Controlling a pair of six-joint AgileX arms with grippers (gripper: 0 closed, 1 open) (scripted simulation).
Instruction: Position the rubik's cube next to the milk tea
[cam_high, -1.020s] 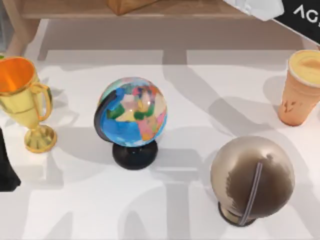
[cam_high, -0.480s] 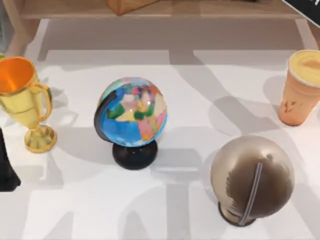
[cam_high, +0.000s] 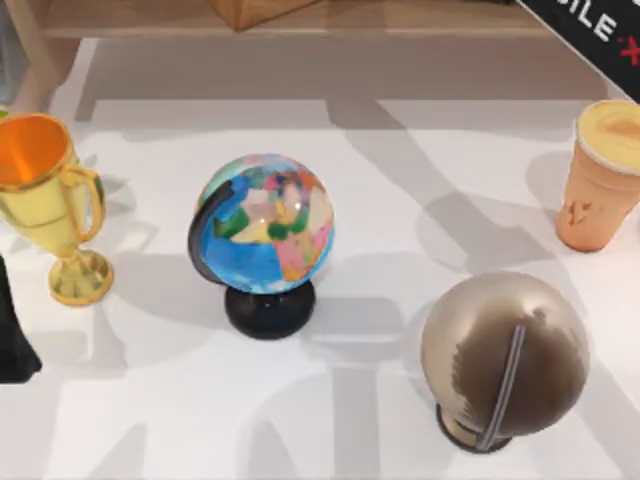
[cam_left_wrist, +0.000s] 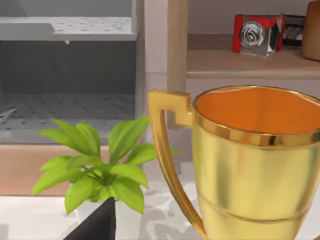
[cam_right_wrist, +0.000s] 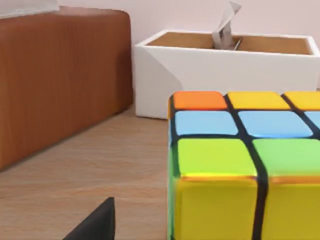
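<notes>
The rubik's cube (cam_right_wrist: 240, 170) shows yellow, green, blue and orange squares in a black grid. It rests on a wooden shelf board (cam_right_wrist: 100, 165), very close in the right wrist view. A black tip of my right gripper (cam_right_wrist: 95, 224) sits low beside the cube, apart from it. In the top view, my right arm (cam_high: 590, 35) crosses the far right corner above the shelf (cam_high: 330, 20). The milk tea (cam_high: 600, 175), an orange cup with a cream top, stands at the table's far right. My left arm (cam_high: 12, 330) is parked at the left edge; its gripper (cam_left_wrist: 97, 225) faces the trophy.
A gold trophy (cam_high: 45, 200) stands at the left, with a green plant (cam_left_wrist: 95, 170) beside it. A colourful globe (cam_high: 263, 235) stands mid-table and a bronze globe (cam_high: 503, 355) at the near right. On the shelf, a white box (cam_right_wrist: 220, 70) and a brown block (cam_right_wrist: 55, 75) sit behind the cube.
My right arm has shifted in the far right corner: the white part is gone from the top view and a black lettered section now reaches further in. Table objects have not moved.
</notes>
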